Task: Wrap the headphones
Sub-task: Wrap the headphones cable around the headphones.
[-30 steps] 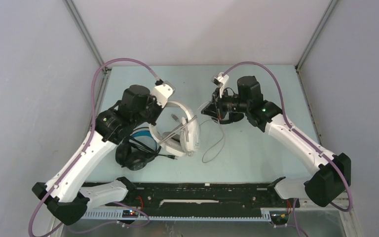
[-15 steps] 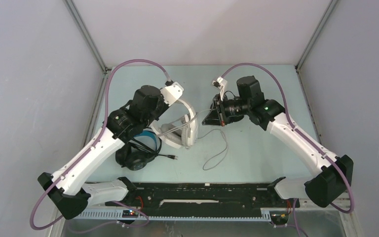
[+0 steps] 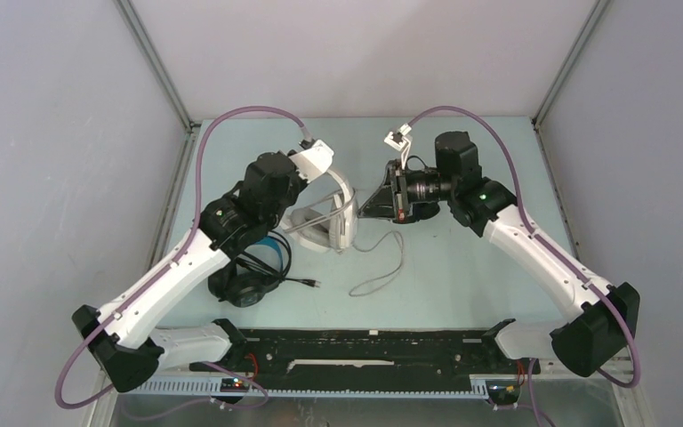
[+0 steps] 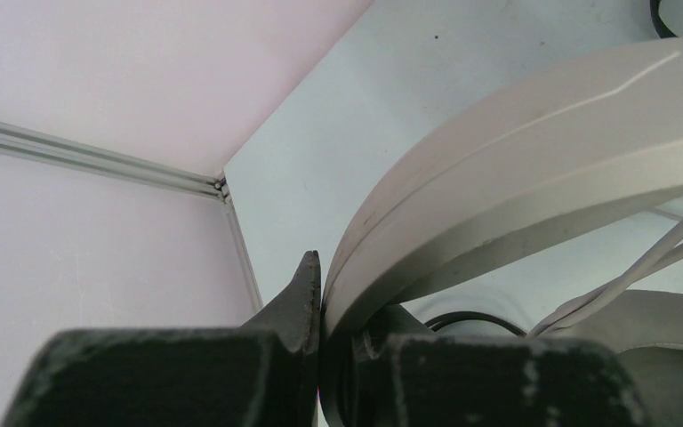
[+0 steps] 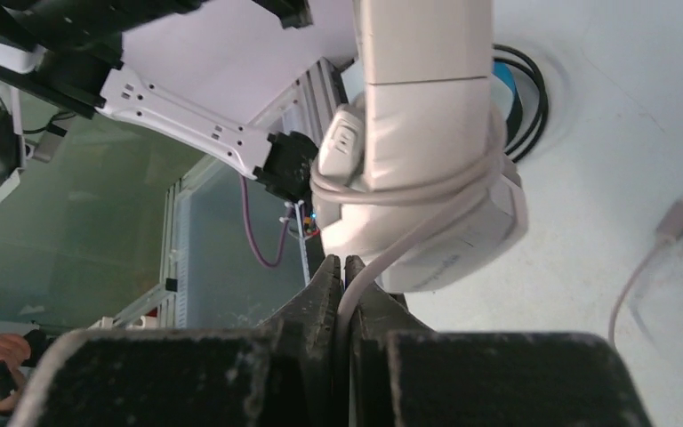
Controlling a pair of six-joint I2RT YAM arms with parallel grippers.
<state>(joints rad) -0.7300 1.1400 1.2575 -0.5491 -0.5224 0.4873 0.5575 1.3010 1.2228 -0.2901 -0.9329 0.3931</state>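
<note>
The task looks to be in its early part, with one pair under work and none finished, as far as the views show. The white pair [image 3: 331, 227] is upright near the middle of the table [image 3: 471, 276], between the two arms; whether its cups rest on the table or hang just above it cannot be told. The left gripper [image 4: 320, 298] has its jaws clamped on the headband [image 4: 534, 133], holding the pair up; the right gripper [image 5: 345, 277] has its jaws pinched together on the grey cable [image 5: 409, 191], just beside a cup [image 5: 449, 236]. The right wrist view shows the cable passing round the arm of the pair above that cup, one turn or perhaps two, so the winding has begun. A long tail of cable lies slack on the table in front of the pair in a loose loop, ending in a plug [image 5: 681, 215] well apart from the cups, so most of the length is judged unwound; what is left for this pair is more turns and some securing of the plug end. The black pair [image 3: 247, 280] with the blue band lies flat on the table under the left arm; its cord [image 3: 267, 260] sits in loose loops over it, with the jack [image 3: 315, 284] stretched out on the table; it looks untidy rather than wrapped, though that is a judgement. No third pair shows in any view.
</note>
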